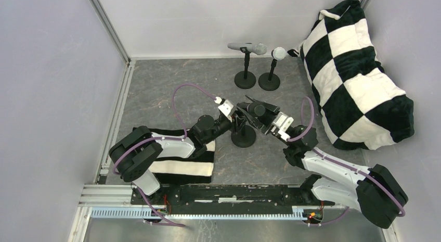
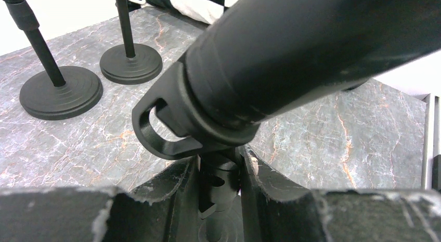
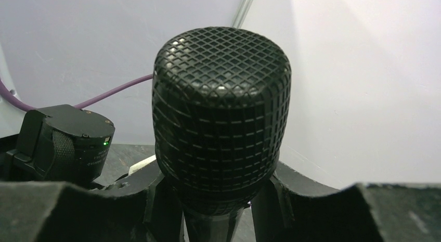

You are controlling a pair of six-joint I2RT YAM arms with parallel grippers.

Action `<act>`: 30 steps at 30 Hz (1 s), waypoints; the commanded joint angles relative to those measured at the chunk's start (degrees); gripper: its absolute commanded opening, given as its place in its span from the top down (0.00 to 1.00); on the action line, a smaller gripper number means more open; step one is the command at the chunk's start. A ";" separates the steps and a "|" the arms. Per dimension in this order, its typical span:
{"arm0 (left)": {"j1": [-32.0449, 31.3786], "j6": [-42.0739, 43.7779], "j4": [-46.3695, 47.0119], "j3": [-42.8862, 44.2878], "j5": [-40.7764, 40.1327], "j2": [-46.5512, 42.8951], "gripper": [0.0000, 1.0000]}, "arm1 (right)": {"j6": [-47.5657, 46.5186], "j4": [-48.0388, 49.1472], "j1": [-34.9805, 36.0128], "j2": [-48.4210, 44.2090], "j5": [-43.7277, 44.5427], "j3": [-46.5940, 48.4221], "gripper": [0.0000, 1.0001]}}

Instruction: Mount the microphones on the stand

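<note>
Three, counting the stands on the tabletop [image 1: 171, 91]: two at the rear, one at the centre between the arms.

Finding the black microphone [image 1: 258, 107] at the centre stand [image 1: 243, 138], raised off the tabletop and well apart from the rear pair. Reading its long axis in the top view as running crosswise with a slight slant, tail end pointing toward the left arm and mesh head toward the right arm. Seeing its barrel in the left wrist view lying in the stand's clip [image 2: 166, 130] and rising away up and to the right. Not judging whether it is fully seated.

Noting the left jaws pressed nearly together, pinching the stand's post [image 2: 218, 187] just under the clip, with a finger [image 2: 270, 195] on either side. Noting the right jaws partly spread, clamping the neck of the black microphone just below the head, with the head clear above the fingers [image 3: 156, 200] in the right wrist view.

Recording the silver-grey microphone [image 1: 248, 47] lying level on the rear left stand [image 1: 245, 78], head pointing right. Recording another microphone [image 1: 278, 53] on the rear right stand [image 1: 269, 80], showing only a pale mesh head to the top camera. Not making out its barrel colour.

Also logging a black-and-white checked cushion [image 1: 359, 70] against the right wall and a striped cloth [image 1: 182, 166] under the left arm.
</note>
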 commanded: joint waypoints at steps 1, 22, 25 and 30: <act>-0.59 -6.84 -0.59 -1.01 3.52 0.85 0.98 | -1.38 -2.32 -0.83 0.50 -0.13 -1.42 1.00; -0.68 -5.16 -3.03 -0.40 3.53 0.00 0.98 | -10.48 -34.55 -1.67 -0.63 3.86 4.55 1.00; -0.68 -4.89 -3.44 -0.25 3.57 -0.26 0.98 | -10.58 -36.21 -2.08 0.04 3.04 4.87 1.00; -0.68 -4.31 -4.34 0.11 3.79 -0.54 0.98 | -10.85 -39.93 -3.40 0.99 -0.42 5.79 1.00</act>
